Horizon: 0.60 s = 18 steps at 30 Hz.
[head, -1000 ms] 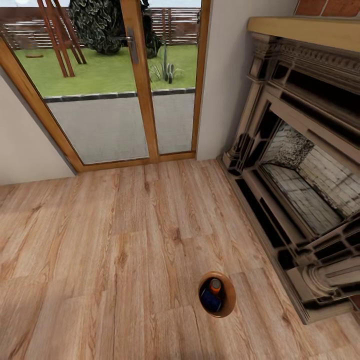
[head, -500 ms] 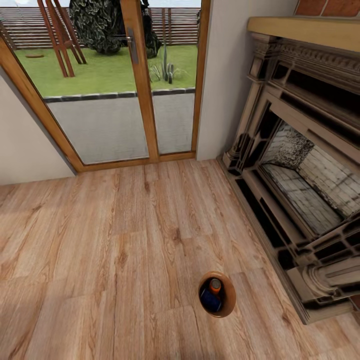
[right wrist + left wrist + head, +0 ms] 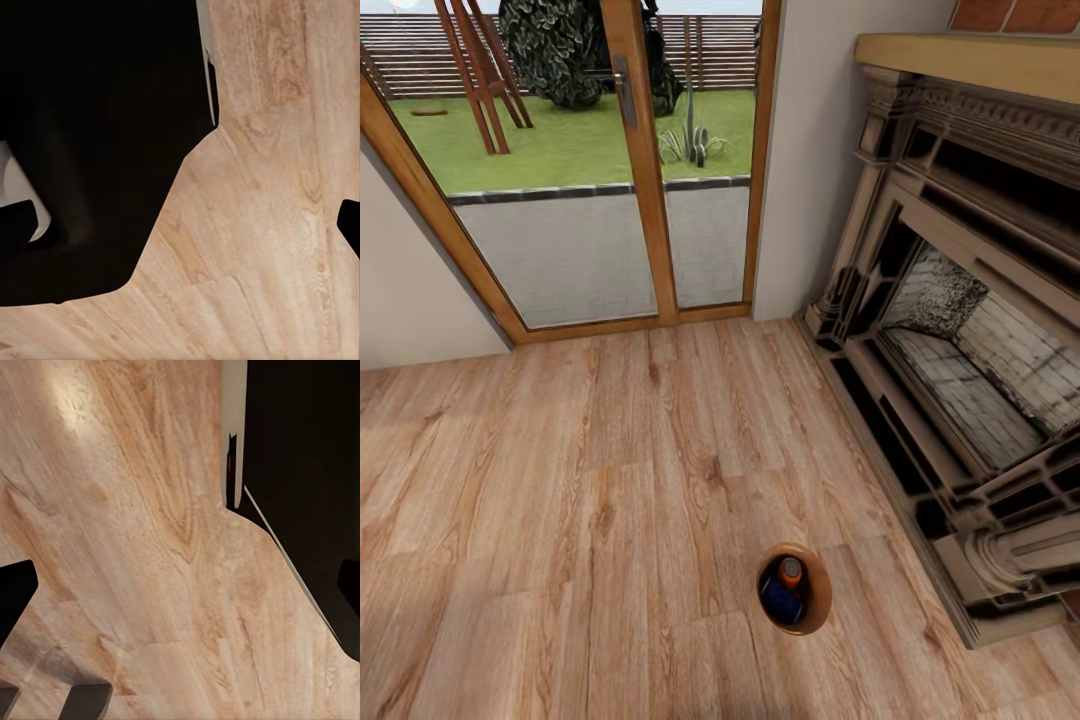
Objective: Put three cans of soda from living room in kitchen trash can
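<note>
head view: the tash can [image 3: 794, 590] stands on the wood floor [image 3: 560, 500] of the living room, near the corner of the fireplace [image 3: 960, 330] and well apart from the glass doors [image 3: 600, 170]. looking down into it, a blue soda can [image 3: 780, 603] lies low inside and an orange soda can [image 3: 791, 571] sits just beside it toward the far rim, the two touching or nearly so. a third can cannot be made out; it may be hidden under the others or not be in the bin.

the bin is in the wrong room for the task, so i judge it has yet to be carried to the kitchen. the risk from here is the carry: a tapered, smooth bin with loose cans in it could tip if pinched by one side of the rim, and the cans would roll out across the planks. a base turn close to the fireplace plinth could also knock it.

left wrist view: the left jaws [image 3: 180, 585] show as dark tips at opposite edges, so they stand wide with nothing between them, over bare floor beside the robot's dark base [image 3: 300, 450].

right wrist view: the right jaws [image 3: 187, 217] likewise stand wide and empty, tips at either edge, with floor and dark base beneath.
</note>
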{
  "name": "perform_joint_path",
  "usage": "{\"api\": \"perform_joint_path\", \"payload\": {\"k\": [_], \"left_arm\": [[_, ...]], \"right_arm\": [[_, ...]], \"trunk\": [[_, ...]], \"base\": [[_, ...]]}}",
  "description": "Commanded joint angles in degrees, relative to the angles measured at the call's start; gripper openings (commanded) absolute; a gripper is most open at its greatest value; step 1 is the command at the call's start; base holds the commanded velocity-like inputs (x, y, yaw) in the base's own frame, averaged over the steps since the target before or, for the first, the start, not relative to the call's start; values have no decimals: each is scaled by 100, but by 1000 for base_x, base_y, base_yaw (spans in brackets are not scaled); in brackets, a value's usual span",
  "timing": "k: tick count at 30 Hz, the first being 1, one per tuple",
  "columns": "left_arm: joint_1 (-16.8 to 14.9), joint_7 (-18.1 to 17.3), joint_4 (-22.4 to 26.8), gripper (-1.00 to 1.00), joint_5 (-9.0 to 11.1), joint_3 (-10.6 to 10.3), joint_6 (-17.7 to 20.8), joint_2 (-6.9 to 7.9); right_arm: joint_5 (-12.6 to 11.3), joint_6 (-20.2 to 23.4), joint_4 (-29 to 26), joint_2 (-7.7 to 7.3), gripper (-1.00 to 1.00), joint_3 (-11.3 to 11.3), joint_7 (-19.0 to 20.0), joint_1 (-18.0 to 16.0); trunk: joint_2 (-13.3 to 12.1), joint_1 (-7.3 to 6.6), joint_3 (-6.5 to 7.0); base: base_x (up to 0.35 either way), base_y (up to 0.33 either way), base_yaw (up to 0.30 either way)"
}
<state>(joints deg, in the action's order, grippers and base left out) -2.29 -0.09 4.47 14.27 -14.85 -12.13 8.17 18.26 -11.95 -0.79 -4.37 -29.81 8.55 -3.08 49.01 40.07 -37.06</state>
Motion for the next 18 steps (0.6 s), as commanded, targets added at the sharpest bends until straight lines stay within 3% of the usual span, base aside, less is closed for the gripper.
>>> {"api": "perform_joint_path", "payload": {"k": [1, 18], "left_arm": [[0, 0, 0, 100, -1, 0, 0, 0], [0, 0, -5, 100, 1, -4, -2, 0]], "right_arm": [[0, 0, -2, 0, 100, 0, 1, 0], [1, 0, -6, -2, 100, -2, -2, 0]], "trunk": [[0, 0, 0], [0, 0, 0]], "base": [[0, 0, 0], [0, 0, 0]]}}
